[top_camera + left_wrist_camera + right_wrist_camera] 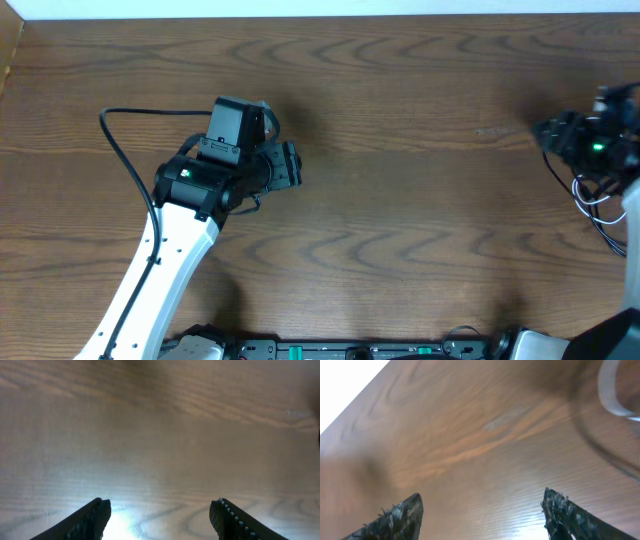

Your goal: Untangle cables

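Currently held: nothing.

Left gripper point(160, 510): fingers spread wide with nothing between them, over the wood-grain worktop point(420, 200), left of centre.

Right gripper point(482, 510): likewise spread and holding nothing, at the right edge.

White cable point(590, 200): loose loops lying on the worktop at the right edge, just on the near side of my right gripper. My right wrist camera shows it blurred in the upper right corner, outside my fingers.

Black cable point(602, 452): a blurred dark curve beside the white one. I cannot tell whether the two cross.

Thick black wire point(120, 150): loops left of my left arm point(160, 260).
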Robot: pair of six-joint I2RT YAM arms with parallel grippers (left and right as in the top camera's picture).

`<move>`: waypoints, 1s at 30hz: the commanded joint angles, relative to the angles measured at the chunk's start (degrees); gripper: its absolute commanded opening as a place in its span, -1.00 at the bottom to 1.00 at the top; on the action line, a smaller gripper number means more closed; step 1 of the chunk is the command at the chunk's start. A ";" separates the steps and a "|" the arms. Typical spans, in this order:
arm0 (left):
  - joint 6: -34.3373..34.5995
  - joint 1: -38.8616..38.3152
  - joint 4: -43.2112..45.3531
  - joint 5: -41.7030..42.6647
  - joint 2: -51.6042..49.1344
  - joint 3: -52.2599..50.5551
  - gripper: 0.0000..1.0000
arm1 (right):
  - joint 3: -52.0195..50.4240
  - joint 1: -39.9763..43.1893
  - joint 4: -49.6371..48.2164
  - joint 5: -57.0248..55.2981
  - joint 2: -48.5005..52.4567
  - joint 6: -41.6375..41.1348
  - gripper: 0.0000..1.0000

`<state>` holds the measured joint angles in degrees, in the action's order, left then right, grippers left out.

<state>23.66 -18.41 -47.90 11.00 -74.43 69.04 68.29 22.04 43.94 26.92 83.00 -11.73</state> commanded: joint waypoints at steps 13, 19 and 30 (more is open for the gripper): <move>-3.08 -1.66 -2.69 -20.06 -6.88 0.39 0.38 | 0.37 -27.52 5.64 -26.67 5.09 6.67 0.99; -1.86 -1.64 -13.57 -20.48 -9.81 0.39 0.39 | 0.37 -31.54 10.97 -21.68 5.09 6.64 0.98; 3.30 -1.66 -28.81 -17.18 -9.75 0.39 0.75 | 0.37 -31.47 24.44 -23.56 5.07 0.13 0.99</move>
<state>26.37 -20.08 -75.22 -7.20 -84.23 69.04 68.29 -9.28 66.17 4.60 87.90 -8.56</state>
